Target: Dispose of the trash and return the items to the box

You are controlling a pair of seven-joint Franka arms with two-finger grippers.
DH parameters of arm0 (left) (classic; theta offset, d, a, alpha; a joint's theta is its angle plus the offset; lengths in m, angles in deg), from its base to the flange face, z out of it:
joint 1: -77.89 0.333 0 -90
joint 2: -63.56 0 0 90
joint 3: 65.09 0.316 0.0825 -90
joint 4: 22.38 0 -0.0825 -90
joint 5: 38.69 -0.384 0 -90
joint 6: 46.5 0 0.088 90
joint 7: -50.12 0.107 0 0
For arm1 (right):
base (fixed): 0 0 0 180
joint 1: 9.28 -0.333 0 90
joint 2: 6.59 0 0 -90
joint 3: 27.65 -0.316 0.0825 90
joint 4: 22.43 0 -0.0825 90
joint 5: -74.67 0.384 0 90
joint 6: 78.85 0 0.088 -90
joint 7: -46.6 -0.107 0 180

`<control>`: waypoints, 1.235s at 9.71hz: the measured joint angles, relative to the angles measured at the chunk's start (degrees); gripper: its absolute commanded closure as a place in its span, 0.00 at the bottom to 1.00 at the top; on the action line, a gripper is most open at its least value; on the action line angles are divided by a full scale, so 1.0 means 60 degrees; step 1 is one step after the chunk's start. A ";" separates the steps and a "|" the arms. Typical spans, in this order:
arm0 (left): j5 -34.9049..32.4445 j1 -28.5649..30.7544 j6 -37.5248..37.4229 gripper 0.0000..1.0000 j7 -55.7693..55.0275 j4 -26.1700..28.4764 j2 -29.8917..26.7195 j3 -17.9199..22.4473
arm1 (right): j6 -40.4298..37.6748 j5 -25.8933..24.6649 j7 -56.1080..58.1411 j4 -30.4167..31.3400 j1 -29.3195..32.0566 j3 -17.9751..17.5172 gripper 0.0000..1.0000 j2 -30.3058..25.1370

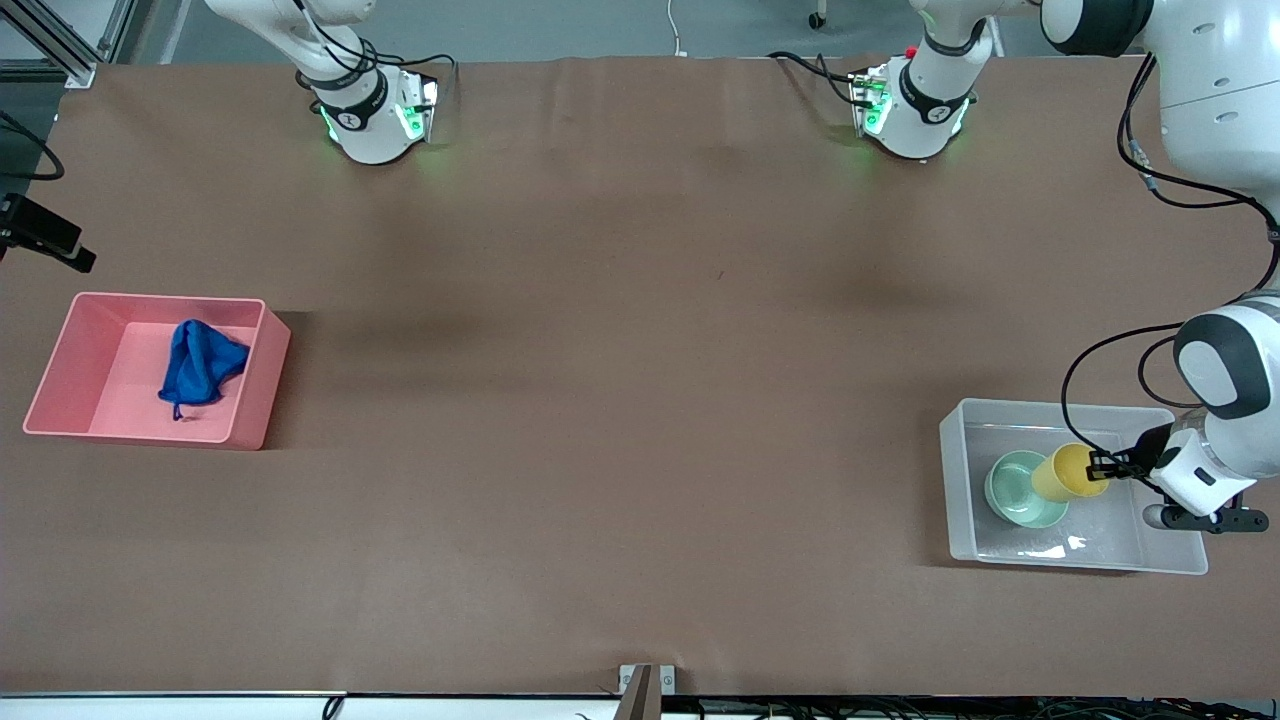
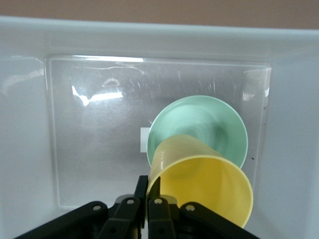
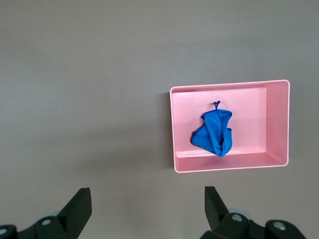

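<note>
The blue cloth wad (image 1: 200, 372) lies in the pink bin (image 1: 60, 370). The right gripper (image 3: 144, 211), partly seen from the front, hangs wide open above the bench (image 1: 620, 400). The left gripper (image 1: 1105, 465), reaching down over the clear tub (image 1: 955, 500), pinches the tilted yellow cup (image 1: 1068, 472), which hides part of the mint bowl (image 1: 1015, 488).

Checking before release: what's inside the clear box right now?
The clear box holds the mint bowl. The left gripper, shut on the yellow cup, holds it tilted over the bowl, hiding part of the bowl. A white sticker peeks out beside it.

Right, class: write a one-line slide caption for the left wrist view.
Left gripper shut on the small yellow plastic cup's rim, above the mint-green round bowl in the clear plastic tub.
</note>
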 measured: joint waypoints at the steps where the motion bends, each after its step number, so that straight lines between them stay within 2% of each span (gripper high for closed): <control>1: 0.0001 0.0002 -0.0110 0.97 0.0003 0.0017 0.0043 0.0002 | 0.0000 0.0000 0.0000 0.0000 0.0000 0.0000 0.00 0.0000; 4: 0.0003 -0.0014 -0.0144 0.89 0.0011 0.0024 0.0375 0.0001 | 0.0000 0.0000 0.0000 0.0000 0.0000 -0.0001 0.00 0.0000; 5: 0.0003 -0.0013 -0.0144 0.68 0.0011 0.0025 0.0529 0.0001 | 0.0000 0.0000 0.0001 0.0000 0.0000 -0.0001 0.00 0.0000; 6: 0.0003 -0.0014 -0.0142 0.22 0.0012 0.0020 0.0636 0.0001 | 0.0000 0.0000 0.0001 0.0000 0.0000 -0.0001 0.00 0.0000; 7: 0.0004 -0.0019 -0.0132 0.00 0.0012 -0.0004 0.0664 0.0000 | 0.0000 0.0000 0.0001 -0.0001 0.0000 0.0000 0.00 0.0000; 10: 0.0011 -0.0039 -0.0097 0.00 0.0014 -0.0450 0.0265 -0.0002 | 0.0000 0.0000 0.0001 -0.0002 0.0000 -0.0001 0.00 0.0000; 12: -0.0100 -0.0193 -0.0108 0.00 0.0022 -0.0605 -0.0744 -0.0012 | 0.0001 0.0000 0.0002 -0.0004 -0.0003 -0.0007 0.00 0.0000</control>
